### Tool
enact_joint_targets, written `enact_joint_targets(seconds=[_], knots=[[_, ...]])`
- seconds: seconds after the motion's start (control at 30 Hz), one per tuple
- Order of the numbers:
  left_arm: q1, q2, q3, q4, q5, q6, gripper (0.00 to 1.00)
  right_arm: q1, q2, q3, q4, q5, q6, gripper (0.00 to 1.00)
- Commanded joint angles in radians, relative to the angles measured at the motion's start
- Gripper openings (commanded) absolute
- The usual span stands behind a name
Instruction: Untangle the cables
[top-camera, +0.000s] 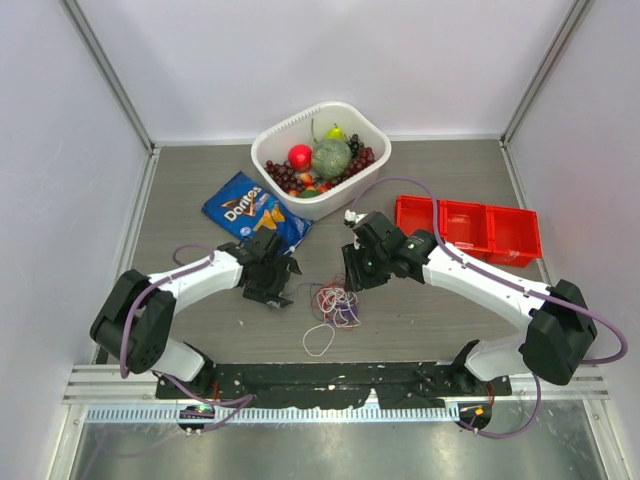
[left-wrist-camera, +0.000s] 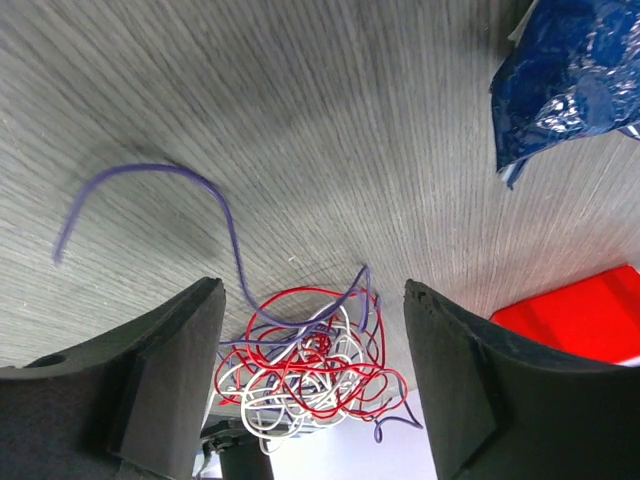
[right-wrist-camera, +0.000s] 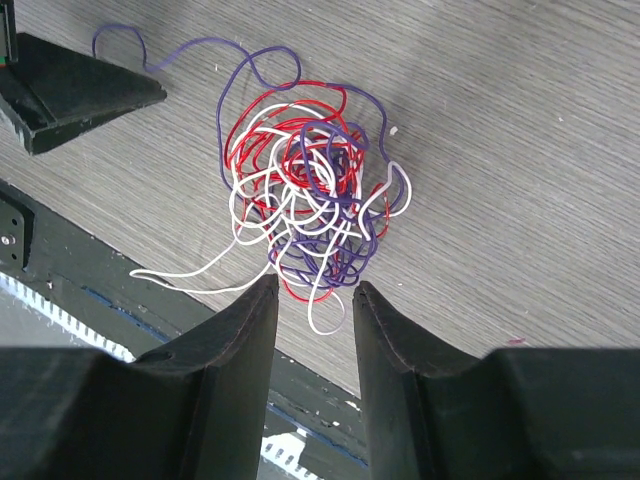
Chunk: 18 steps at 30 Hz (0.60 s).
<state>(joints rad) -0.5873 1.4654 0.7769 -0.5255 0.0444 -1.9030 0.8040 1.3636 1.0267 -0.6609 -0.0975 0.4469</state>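
Cables (top-camera: 337, 303) knotted near bench (top-camera: 420, 320) front edge, centre. L fingers (left-wrist-camera: 170, 360) wide apart, R fingers (right-wrist-camera: 240, 350) narrowly apart, both empty. Risk: grabbing whole clump tightens knot.

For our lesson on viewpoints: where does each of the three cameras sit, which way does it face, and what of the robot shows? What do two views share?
Top external: above and behind the arms, looking down on the grey wood-grain table; the white left arm and right arm show.
Left wrist: on the left arm, facing the tangled bunch of thin white, red and purple cables; the open left tool frames it.
Right wrist: on the right arm, looking down at that bunch; the open right tool shows.
Shared: both wrist views show the bunch.
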Motion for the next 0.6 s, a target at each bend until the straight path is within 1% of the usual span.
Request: enact_joint_targets(seconds=[0.0, 0.03, 0.13, 0.2, 0.23, 0.3, 0.37, 0.4, 0.43, 0.5, 0.57], knots=[[-0.014, 0.004, 0.009, -0.025, -0.009, 0.005, 0.8, 0.004, -0.026, 0.026, 0.012, 0.025, -0.004, 0.41], [-0.016, 0.006, 0.007, -0.025, -0.011, 0.007, 0.81, 0.004, -0.024, 0.021, 0.012, 0.024, -0.004, 0.41], [-0.016, 0.015, 0.005, -0.03, -0.018, 0.012, 0.82, 0.003, -0.024, 0.013, 0.017, 0.018, 0.004, 0.41], [-0.016, 0.029, 0.001, -0.016, -0.026, 0.013, 0.79, 0.003, -0.026, 0.013, 0.02, 0.015, 0.009, 0.41], [-0.016, 0.038, 0.001, -0.005, -0.034, 0.015, 0.74, 0.003, -0.026, 0.015, 0.021, 0.013, 0.009, 0.41], [-0.016, 0.055, -0.001, 0.018, -0.035, 0.024, 0.63, 0.004, -0.024, 0.018, 0.024, 0.013, 0.009, 0.41], [-0.014, 0.053, 0.001, 0.033, -0.035, 0.05, 0.38, 0.004, -0.023, 0.026, 0.02, 0.015, 0.007, 0.41], [-0.016, 0.043, 0.004, 0.035, -0.037, 0.065, 0.3, 0.003, -0.021, 0.029, 0.015, 0.018, 0.007, 0.41], [-0.016, 0.02, 0.008, 0.038, -0.085, 0.097, 0.22, 0.003, -0.02, 0.032, 0.014, 0.019, 0.006, 0.41], [-0.016, -0.048, 0.033, 0.021, -0.148, 0.181, 0.13, 0.003, -0.023, 0.033, 0.009, 0.022, 0.006, 0.41], [-0.011, -0.114, 0.065, -0.008, -0.201, 0.263, 0.08, 0.004, -0.023, 0.033, 0.007, 0.027, 0.004, 0.4]])
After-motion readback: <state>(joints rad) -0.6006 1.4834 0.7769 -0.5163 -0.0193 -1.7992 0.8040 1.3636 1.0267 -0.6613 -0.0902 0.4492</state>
